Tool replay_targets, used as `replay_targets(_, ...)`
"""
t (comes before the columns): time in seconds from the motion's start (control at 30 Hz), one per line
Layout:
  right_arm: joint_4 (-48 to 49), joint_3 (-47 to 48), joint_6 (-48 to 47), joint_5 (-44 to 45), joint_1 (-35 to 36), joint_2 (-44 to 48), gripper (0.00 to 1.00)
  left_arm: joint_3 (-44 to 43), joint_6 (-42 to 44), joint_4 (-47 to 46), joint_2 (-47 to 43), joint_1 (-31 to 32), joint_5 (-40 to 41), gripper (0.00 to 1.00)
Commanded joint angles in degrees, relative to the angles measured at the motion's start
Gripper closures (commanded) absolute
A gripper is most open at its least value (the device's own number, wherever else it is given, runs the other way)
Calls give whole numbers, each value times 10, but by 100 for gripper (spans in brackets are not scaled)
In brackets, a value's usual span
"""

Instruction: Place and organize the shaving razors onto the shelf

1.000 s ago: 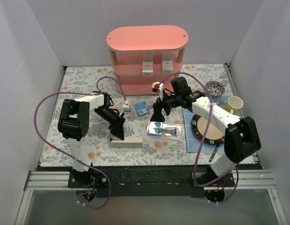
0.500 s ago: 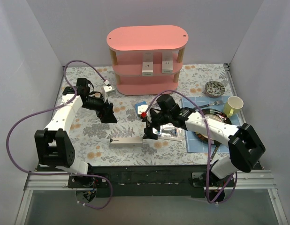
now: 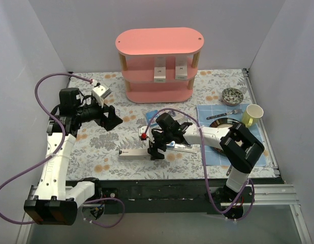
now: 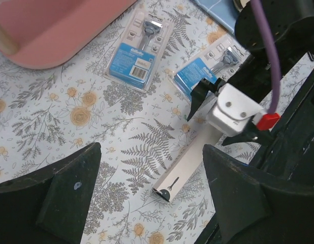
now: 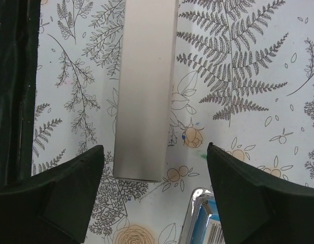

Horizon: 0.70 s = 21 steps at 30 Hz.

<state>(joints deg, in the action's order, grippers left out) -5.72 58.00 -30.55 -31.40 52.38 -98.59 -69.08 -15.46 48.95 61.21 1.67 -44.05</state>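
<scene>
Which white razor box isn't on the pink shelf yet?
The long white box lying flat on the flowery table, right by the right claw. The other two boxes already sit on the pink shelf.

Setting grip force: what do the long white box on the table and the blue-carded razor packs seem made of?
The long white box looks like matte cardboard: flat faces, crisp edges, no glare. The razor packs look like clear glossy plastic blisters over printed blue card: the shells catch light and the razors show through.
</scene>
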Motion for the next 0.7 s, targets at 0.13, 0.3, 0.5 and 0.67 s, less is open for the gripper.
replay_targets(0.13,45,41,107,-20,0,-25,33,-4,-25,10,-42,-5,48,19)
replay_targets(0.3,116,-2,281,-80,-38,-37,50,-23,-36,5,-33,-5,106,18)
replay_targets(0.5,204,-4,450,-107,-99,-91,59,-47,-20,6,-17,-5,134,18)
replay_targets(0.67,264,-5,587,-116,-143,-136,54,-55,-24,10,-5,-5,114,18)
